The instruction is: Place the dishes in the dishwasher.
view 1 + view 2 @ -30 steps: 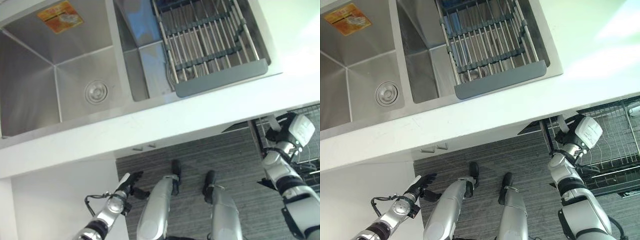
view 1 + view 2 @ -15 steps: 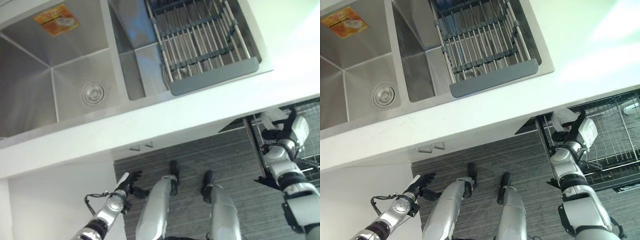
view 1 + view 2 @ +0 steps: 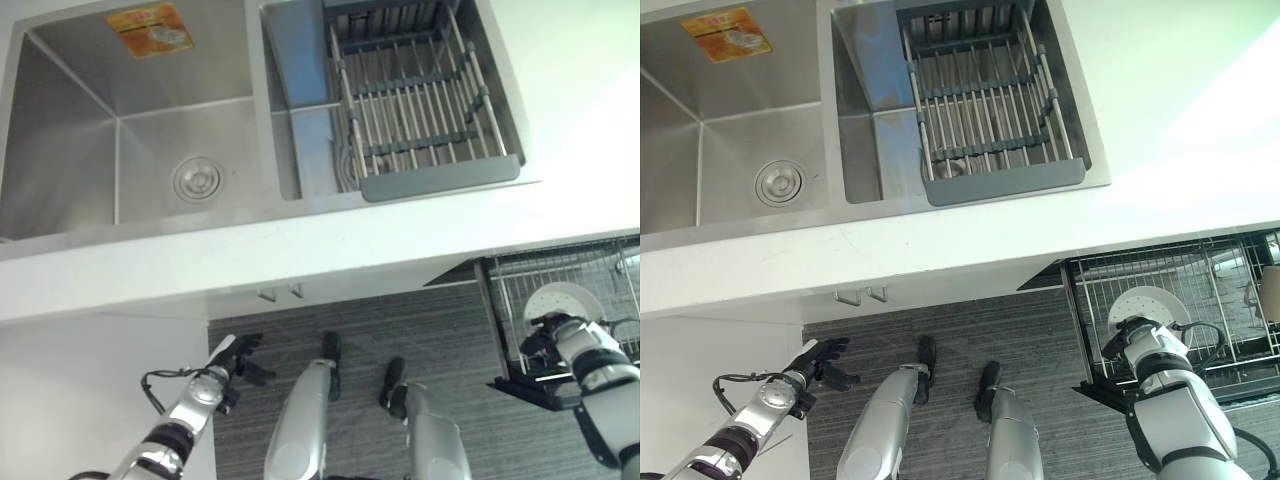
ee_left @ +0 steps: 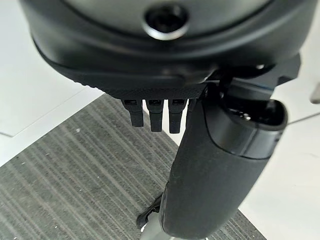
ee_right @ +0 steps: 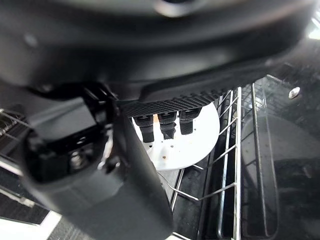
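The right hand (image 3: 1137, 343) reaches low into the pulled-out dishwasher rack (image 3: 1200, 275), at the rack's near left corner. A round white plate (image 3: 1148, 303) lies just past it; from the head cameras the hand's dark fingers overlap the plate's near rim. In the right wrist view the plate (image 5: 192, 142) shows as a smooth, pale disc with a few small brown specks on its face, resting among thin metal tines, with the fingertips (image 5: 168, 125) pointing down over it and the thumb alongside. The fingers are spread open and do not pinch the rim.

The left hand (image 3: 232, 354) hangs low at the robot's left side, over the grey ribbed floor (image 3: 400, 325) and close to a white cabinet front (image 3: 80, 390), its fingers loosely extended and holding nothing.

The rack is a grid of shiny wire set in a dark frame, drawn out beneath the edge of a white, glossy countertop (image 3: 330, 250). Farther out, a double stainless-steel sink (image 3: 130, 130) is sunk into the counter: its left basin has a round drain (image 3: 197, 180) and an orange sticker (image 3: 145, 28) on the far wall, while the right basin holds a grey-framed drying rack (image 3: 425, 100) of parallel metal rods.
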Available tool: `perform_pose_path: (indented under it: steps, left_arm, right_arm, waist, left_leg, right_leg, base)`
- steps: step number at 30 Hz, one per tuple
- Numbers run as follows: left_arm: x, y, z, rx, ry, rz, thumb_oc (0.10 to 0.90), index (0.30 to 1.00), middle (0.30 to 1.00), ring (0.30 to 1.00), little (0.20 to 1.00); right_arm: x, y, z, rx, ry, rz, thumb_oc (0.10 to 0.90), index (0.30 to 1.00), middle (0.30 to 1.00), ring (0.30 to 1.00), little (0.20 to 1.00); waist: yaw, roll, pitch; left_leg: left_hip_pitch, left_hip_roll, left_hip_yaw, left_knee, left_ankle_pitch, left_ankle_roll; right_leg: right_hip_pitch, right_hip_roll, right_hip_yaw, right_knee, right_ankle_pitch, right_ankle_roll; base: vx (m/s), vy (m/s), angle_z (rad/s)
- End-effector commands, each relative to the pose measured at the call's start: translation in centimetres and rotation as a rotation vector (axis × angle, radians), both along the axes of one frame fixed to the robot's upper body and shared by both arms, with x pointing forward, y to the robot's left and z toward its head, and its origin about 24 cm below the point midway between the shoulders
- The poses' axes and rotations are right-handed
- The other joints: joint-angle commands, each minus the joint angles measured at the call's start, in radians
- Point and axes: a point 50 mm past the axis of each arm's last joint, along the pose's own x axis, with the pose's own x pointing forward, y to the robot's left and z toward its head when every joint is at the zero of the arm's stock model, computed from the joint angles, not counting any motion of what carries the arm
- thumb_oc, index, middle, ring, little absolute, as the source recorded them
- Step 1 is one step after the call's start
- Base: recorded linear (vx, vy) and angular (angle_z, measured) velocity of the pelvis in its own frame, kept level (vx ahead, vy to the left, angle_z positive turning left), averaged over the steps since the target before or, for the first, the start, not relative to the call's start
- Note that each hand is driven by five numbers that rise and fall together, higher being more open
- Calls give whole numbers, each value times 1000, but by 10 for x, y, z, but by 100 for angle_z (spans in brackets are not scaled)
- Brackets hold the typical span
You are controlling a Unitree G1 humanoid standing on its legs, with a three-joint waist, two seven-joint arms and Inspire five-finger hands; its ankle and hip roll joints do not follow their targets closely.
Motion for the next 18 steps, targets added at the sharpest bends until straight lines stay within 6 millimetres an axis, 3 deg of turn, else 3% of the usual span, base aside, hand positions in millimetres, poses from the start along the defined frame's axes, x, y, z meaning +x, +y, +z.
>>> perform_pose_path:
  steps: [1, 4, 6, 9, 12, 18]
  left_arm:
    - [6, 17, 16, 15, -60, 3, 800, 900, 900, 900, 900]
    - [7, 21, 19, 17, -63, 12, 800, 900, 900, 900, 900]
    - [5, 25, 19, 14, -64, 30, 800, 900, 900, 900, 900]
    - [0, 27, 18, 17, -58, 48, 800, 900, 900, 900, 900]
    - [-14, 31, 13, 16, -55, 108, 800, 900, 900, 900, 900]
    - [-44, 26, -11, -104, -17, 274, 800, 900, 900, 900, 900]
  right_arm:
    - [-43, -3, -42, 96, 149, -80, 800, 900, 900, 900, 900]
    - [-31, 0, -35, 165, -28, -101, 800, 900, 900, 900, 900]
    - [-9, 5, -18, 228, -261, -112, 800, 900, 900, 900, 900]
    - [0, 10, -8, 301, -386, -125, 800, 900, 900, 900, 900]
    - [17, 8, 37, 259, -723, -172, 800, 900, 900, 900, 900]
    - [9, 23, 96, 146, -1189, -148, 800, 900, 900, 900, 900]
  waist:
    - [7, 64, 34]
    - [3, 59, 34]
    - [-3, 52, 34]
    - [-12, 41, 34]
    - [-36, 16, 34]
    - [-100, 2, 34]
  left_leg:
    - [59, -11, -20, -108, -30, 8]
    - [58, -8, -17, -108, -32, 9]
    - [63, -8, -12, -108, -36, 12]
    - [73, -3, -6, -108, -41, 12]
    - [90, 5, 7, -108, -55, 14]
    - [132, 13, 39, -108, -83, 19]
  right_leg:
    - [-34, 22, 46, 67, -13, 35]
    - [-32, 27, 52, 58, -7, 37]
    - [-25, 32, 64, 48, -6, 37]
    - [-15, 37, 74, 43, -3, 40]
    - [3, 51, 95, 25, 2, 44]
    - [21, 62, 131, 14, 4, 52]
  base:
    - [-6, -20, 10]
    - [-4, -5, 2]
    - [0, 0, 0]
    - [-2, 3, -13]
    - [-15, 21, -12]
    - [-6, 109, -26]
